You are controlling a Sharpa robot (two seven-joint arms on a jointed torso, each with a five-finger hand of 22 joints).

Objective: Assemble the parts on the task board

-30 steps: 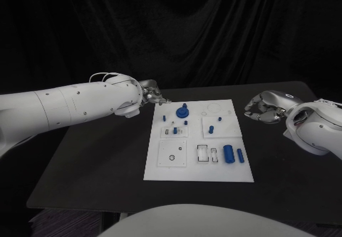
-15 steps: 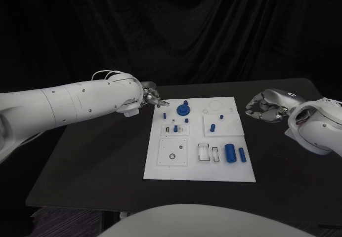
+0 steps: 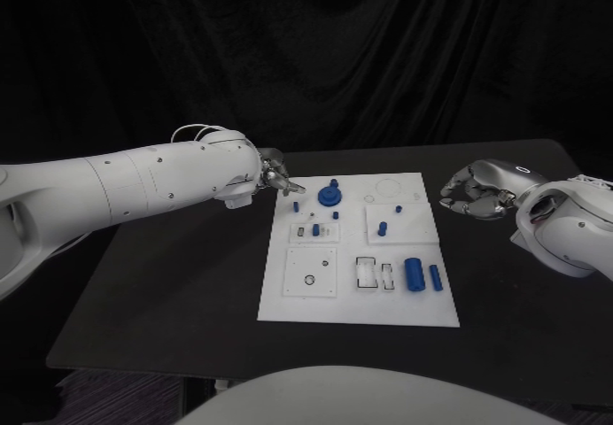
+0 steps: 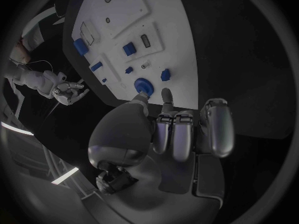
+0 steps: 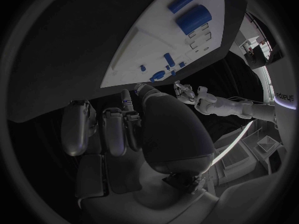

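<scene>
The white task board [image 3: 320, 297] lies in the middle of the black table. On it are a round blue knobbed part [image 3: 329, 196], several small blue pegs such as one [image 3: 379, 230], and two blue cylinders [image 3: 411, 273] lying near its right edge. My left hand [image 3: 275, 178] hovers at the board's far left corner with its fingers curled in and nothing in them; in the left wrist view the left hand [image 4: 181, 129] sits just short of the round part [image 4: 144, 87]. My right hand [image 3: 476, 196] hangs beside the board's far right corner, fingers curled, holding nothing.
Bare black table [image 3: 166, 292] surrounds the board on all sides. A black curtain closes off the back. The large cylinder [image 5: 193, 19] and the board [image 5: 149, 45] appear in the right wrist view, the board's edge close to my right fingertips [image 5: 124, 129].
My left arm has edged a little nearer the board's far left corner. The right hand and the parts have not moved.
</scene>
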